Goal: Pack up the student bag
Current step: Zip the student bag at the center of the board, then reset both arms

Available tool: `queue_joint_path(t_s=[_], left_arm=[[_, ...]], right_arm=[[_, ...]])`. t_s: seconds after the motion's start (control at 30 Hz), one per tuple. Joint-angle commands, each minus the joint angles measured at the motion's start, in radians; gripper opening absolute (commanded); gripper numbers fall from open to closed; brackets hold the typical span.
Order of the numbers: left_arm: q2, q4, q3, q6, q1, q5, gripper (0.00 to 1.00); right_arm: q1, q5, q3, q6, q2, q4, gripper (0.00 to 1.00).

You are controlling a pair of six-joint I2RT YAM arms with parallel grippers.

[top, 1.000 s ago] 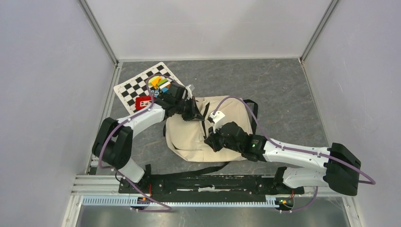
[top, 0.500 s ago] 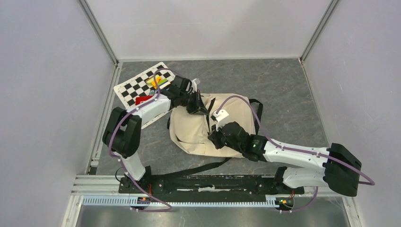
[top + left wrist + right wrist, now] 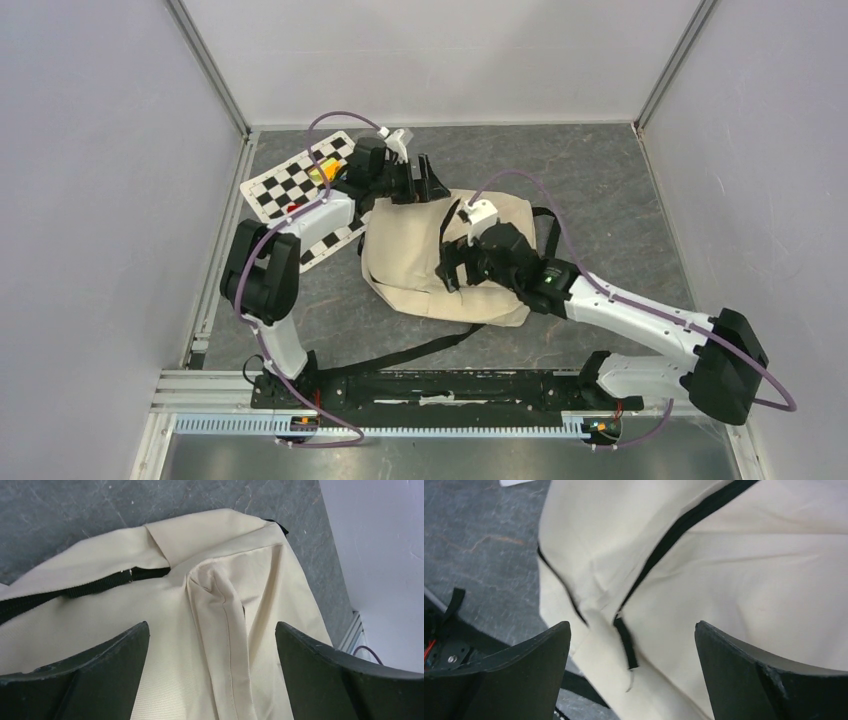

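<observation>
over the student bag (image 3: 403, 262), left tool (image 3: 430, 182) and right tool (image 3: 449, 273) gape.

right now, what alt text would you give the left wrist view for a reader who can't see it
The left end effector, its two dark fingers spread wide and holding nothing, hangs over the cream student bag, which lies crumpled on a grey table. A black zipper crosses the bag's upper left, and a pale wall shows at right.

Left fingers (image 3: 90, 677), right fingers (image 3: 509, 677) — spread wide.
</observation>
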Motion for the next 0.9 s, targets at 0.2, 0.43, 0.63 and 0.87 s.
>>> queue_joint_path(t_s=[0.2,0.43,0.63,0.87], left_arm=[[-0.339,0.161,-0.213,-0.006,0.086,-0.221,1.0],[-0.66,-0.145,-0.331,0.015,0.235,-0.442,1.0],[-0.905,-0.426,-0.303,0.102,0.403,-0.444,1.0],[-1.109,-0.544,-0.306,0.223,0.406,-0.61,1.0]], right_arm=[[-0.287,-0.025,0.036,-0.159,-0.127,-0.075,0.98],[-0.639,-0.194,-0.034,-0.199,-0.219,-0.079,0.98],[-0.913,-0.295,0.014,-0.213,-0.327,-0.151,0.98],[-0.942,-0.191,-0.039,-0.266,-0.506,-0.052,0.98]])
